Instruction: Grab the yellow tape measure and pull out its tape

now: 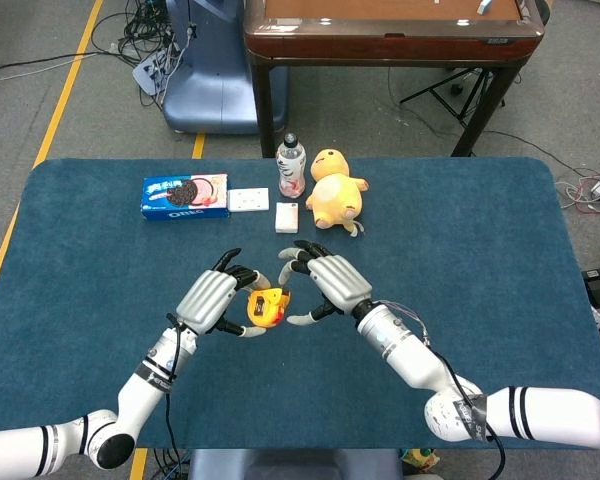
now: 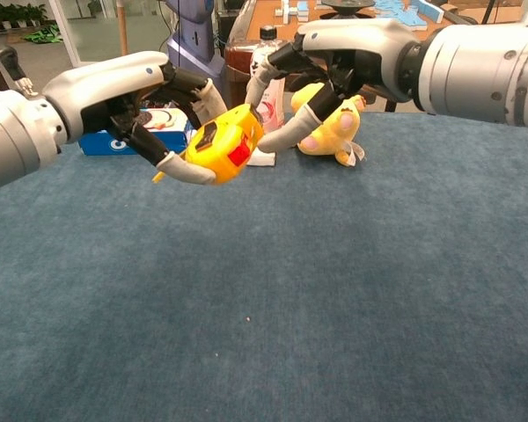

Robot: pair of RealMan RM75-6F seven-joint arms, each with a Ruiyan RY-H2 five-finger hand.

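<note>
While your left hand (image 2: pixel 150 114) grips the yellow tape measure (image 2: pixel 220 143) above the bench (image 2: pixel 334 290), your right hand (image 2: pixel 321 66) hovers beside it, fingers (image 2: pixel 286 136) spread, holding nothing.

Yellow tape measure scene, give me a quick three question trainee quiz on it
1. True or false: the yellow tape measure lies on the table.
2. Which robot hand holds it? A) left robot hand B) right robot hand
3. Fill in: the drink bottle stands beside the yellow ____ toy.

Key:
1. False; in the chest view it is lifted clear of the cloth.
2. A; the right hand is close beside it with fingers spread.
3. Plush.
</note>
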